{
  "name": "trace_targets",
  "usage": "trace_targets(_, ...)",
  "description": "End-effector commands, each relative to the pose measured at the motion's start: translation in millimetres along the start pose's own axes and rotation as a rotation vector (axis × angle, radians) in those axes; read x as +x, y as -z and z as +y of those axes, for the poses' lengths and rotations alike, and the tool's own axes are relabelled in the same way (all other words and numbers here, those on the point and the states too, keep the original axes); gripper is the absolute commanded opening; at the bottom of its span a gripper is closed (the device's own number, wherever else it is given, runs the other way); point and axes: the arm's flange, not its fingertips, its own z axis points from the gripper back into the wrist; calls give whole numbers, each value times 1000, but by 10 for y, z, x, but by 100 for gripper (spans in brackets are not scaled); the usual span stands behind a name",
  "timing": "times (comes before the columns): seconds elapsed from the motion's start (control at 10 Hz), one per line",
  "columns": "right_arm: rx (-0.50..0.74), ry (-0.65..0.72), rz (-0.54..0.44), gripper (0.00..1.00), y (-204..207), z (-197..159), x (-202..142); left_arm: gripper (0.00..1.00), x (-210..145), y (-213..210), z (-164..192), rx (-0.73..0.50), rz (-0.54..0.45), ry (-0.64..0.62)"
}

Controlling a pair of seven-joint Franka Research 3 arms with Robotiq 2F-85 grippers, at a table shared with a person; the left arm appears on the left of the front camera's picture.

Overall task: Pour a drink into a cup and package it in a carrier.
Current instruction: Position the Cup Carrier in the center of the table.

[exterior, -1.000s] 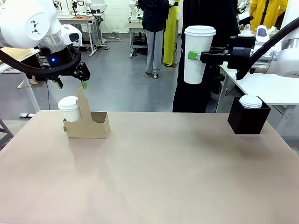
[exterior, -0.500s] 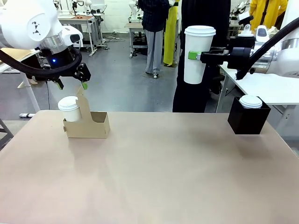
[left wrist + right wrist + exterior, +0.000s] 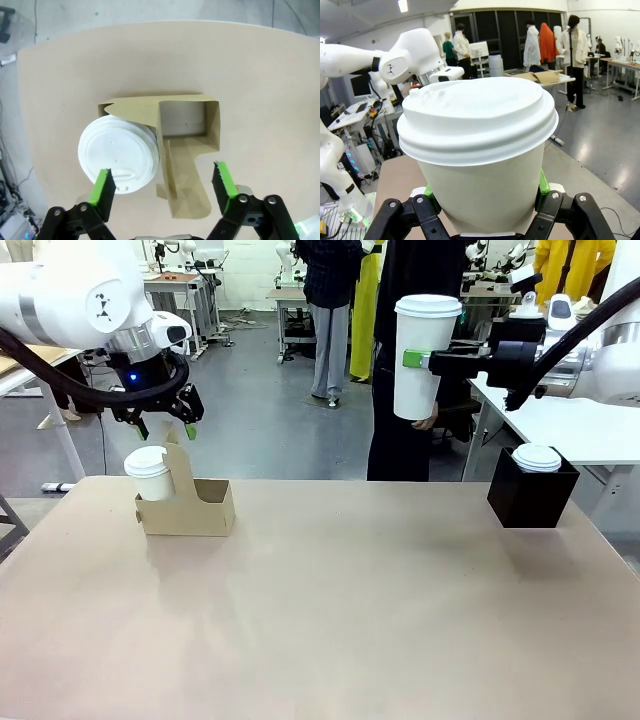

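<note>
The tall white cup (image 3: pixel 420 358), capped with a white lid, hangs high over the table's far right side, and my right gripper (image 3: pixel 418 360) is shut on its wall. The right wrist view has the same cup (image 3: pixel 480 150) close up between the green pads (image 3: pixel 540 183). The brown cardboard carrier (image 3: pixel 190 510) stands at the far left of the table with a shorter lidded cup (image 3: pixel 149 472) in its left slot. My left gripper (image 3: pixel 166 429) hovers open just above the carrier's upright handle panel (image 3: pixel 167 172), one finger on each side. The drink is out of view.
A black box (image 3: pixel 530 498) with a lidded cup (image 3: pixel 537 457) in it stands at the table's far right. A person in black (image 3: pixel 400 430) stands behind the far edge, a hand just under the held cup. The carrier's right slot (image 3: pixel 183 119) holds nothing.
My left gripper has shifted a little to the right and lower over the carrier's handle, its fingers slightly closer together. The right arm and its cup have stayed still.
</note>
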Motion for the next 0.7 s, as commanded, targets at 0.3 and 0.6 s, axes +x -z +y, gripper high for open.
trace_targets(0.3,5,-9,-16,80,21,-7,61,0,34,-16,-10,30,18,-7)
trace_targets(0.6,5,-9,-16,80,21,-7,61,0,16,15,-75,29,21,5)
